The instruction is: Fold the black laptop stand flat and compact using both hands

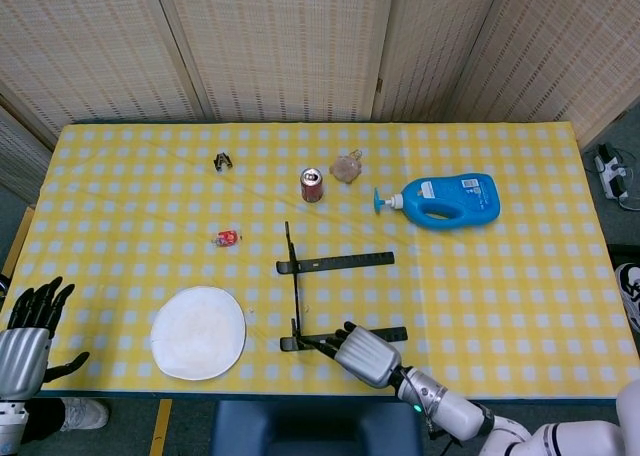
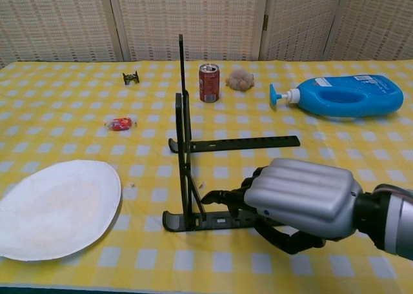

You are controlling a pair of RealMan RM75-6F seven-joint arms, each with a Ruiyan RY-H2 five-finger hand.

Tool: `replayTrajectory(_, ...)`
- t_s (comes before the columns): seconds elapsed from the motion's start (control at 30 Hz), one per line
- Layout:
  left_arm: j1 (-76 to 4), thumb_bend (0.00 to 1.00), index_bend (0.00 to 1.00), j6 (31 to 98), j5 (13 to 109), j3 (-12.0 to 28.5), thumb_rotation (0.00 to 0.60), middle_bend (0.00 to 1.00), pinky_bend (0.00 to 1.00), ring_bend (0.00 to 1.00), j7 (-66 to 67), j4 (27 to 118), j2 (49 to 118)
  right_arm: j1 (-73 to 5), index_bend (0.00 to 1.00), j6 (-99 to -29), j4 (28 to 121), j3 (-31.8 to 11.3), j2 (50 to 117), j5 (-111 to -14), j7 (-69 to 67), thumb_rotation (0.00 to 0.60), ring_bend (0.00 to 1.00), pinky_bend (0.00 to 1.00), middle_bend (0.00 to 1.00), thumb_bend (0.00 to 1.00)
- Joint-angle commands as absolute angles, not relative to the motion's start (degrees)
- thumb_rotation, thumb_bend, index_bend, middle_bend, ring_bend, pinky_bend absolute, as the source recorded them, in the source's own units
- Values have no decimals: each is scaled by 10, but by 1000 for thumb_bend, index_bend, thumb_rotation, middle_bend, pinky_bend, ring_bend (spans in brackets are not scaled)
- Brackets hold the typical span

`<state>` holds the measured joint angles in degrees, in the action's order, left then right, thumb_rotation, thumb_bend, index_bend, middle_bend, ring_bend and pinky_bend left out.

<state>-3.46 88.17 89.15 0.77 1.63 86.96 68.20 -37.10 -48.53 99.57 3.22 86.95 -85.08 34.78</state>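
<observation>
right hand (image 2: 300, 200) pushes the support strut of the laptop stand (image 2: 187, 152); left hand (image 1: 28, 328) open, should steady the upright frame while folding.

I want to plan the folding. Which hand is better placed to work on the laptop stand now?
The right hand: its fingers reach the near rail of the laptop stand. The left hand waits open at the table's left edge, far away.

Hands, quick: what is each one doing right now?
Left hand: open, fingers spread, holding nothing, off the table edge.
Right hand: pushing the support strut of the laptop stand.
</observation>
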Motion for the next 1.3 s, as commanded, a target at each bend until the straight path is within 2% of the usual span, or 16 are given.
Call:
replayTrajectory(0.03, -34, 134, 35, 882, 890, 8, 600, 14, 0, 10, 17, 871, 681, -382, 102, -471, 987, 23, 888, -837, 360, 600, 310, 302, 329, 761)
replayTrajectory(0.6, -30, 134, 35, 883, 891, 4, 600, 14, 0, 10, 7, 867, 681, -415, 102, -449, 961, 5, 934, -777, 400, 600, 311, 304, 328, 761)
replayTrajectory(0.87, -31, 134, 35, 882, 893, 5, 600, 14, 0, 11, 0, 869, 677, -400, 102, -495, 1005, 12, 868, -793, 382, 600, 309, 305, 325, 760)
replayTrajectory(1.07, -34, 134, 35, 881, 902, 3, 600, 14, 0, 10, -9, 874, 675, -401, 102, -517, 1019, -21, 830, -772, 355, 600, 290, 297, 280, 760)
replayTrajectory(1.13, -34, 134, 35, 881, 904, 2, 600, 14, 0, 10, -11, 875, 675, -409, 98, -514, 1009, -36, 830, -761, 345, 600, 250, 257, 229, 759)
replayTrajectory(1.27, -34, 134, 34, 880, 903, 1, 600, 14, 0, 10, -12, 875, 674, -431, 4, -488, 988, -57, 840, -705, 358, 600, 89, 43, 44, 760)
replayTrajectory(1.3, -34, 134, 31, 880, 902, 1, 600, 14, 0, 10, -13, 875, 674, -438, 0, -480, 985, -61, 844, -685, 367, 600, 67, 19, 23, 760)
